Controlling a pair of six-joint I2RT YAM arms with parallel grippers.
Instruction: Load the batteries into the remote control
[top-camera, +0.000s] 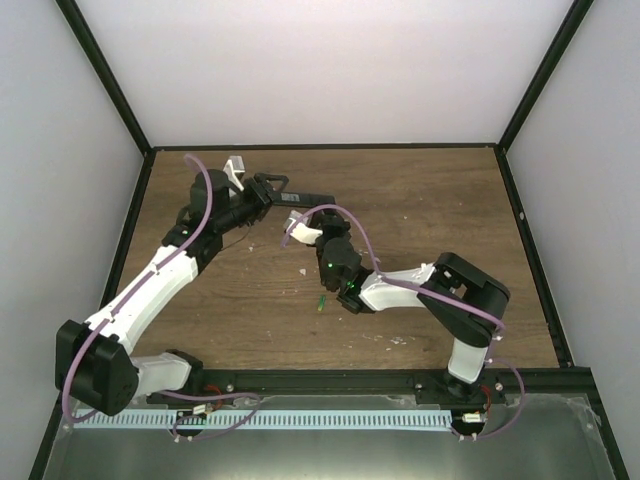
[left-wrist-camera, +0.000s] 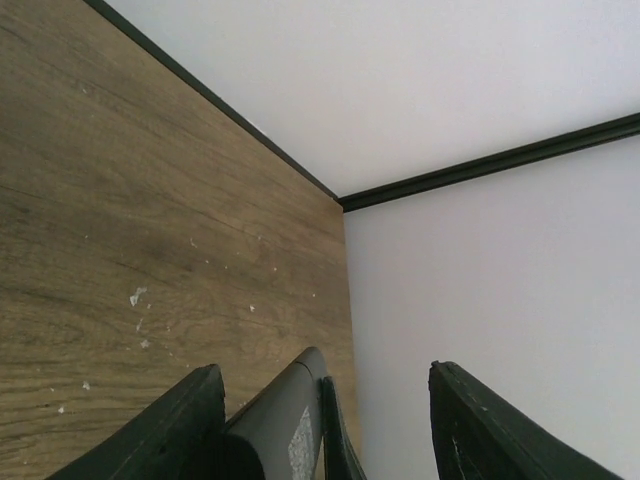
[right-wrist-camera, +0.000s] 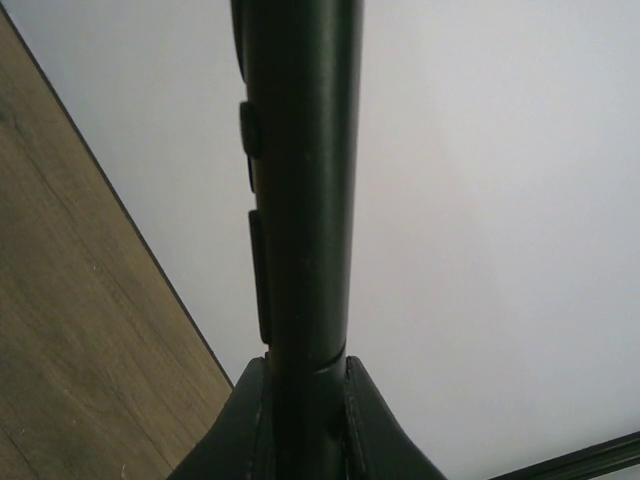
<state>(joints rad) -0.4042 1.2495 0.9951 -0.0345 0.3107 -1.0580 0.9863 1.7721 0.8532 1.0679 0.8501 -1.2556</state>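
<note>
The remote control (top-camera: 306, 197) is a slim black bar held above the table at the back middle. My right gripper (top-camera: 323, 212) is shut on one end of it; in the right wrist view the remote (right-wrist-camera: 300, 180) runs straight out from between the fingers (right-wrist-camera: 305, 375). My left gripper (top-camera: 272, 188) is open around the other end; the left wrist view shows that end (left-wrist-camera: 283, 420) lying close to the left finger (left-wrist-camera: 185, 425), with a gap to the right one. The green battery (top-camera: 321, 300) lies on the table by my right wrist. The purple battery is not visible.
The wooden table (top-camera: 430, 230) is enclosed by white walls with black frame bars. Small pale specks lie on the wood (top-camera: 398, 340). A black rail (top-camera: 330, 380) runs along the near edge by the arm bases.
</note>
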